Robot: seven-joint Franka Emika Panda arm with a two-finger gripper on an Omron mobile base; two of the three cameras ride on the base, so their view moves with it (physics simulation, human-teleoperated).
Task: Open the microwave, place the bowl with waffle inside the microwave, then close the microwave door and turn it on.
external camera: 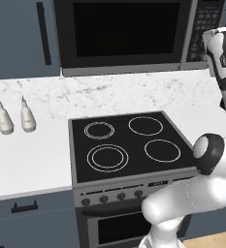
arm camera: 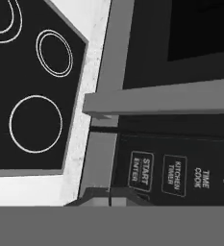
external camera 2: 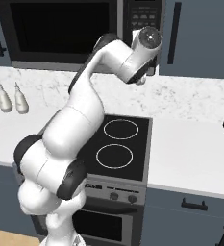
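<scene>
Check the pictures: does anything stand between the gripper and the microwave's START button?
Nothing visible does. The shut gripper sits right at the microwave keypad, just below the START/ENTER button, with no object between them.

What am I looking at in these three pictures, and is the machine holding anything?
It is a rendered kitchen with a white robot arm with dark joints. Two pictures come from cameras on its base, behind it to the left and right; the third looks along its hand. The arm reaches up to the keypad panel of the wide black-and-steel microwave, whose dark-windowed door looks closed. The hand view shows the START ENTER button right above the small dark gripper, which is shut and holds nothing. Below sits a black stove with ring burners; two pale bottles stand on the white counter.
</scene>
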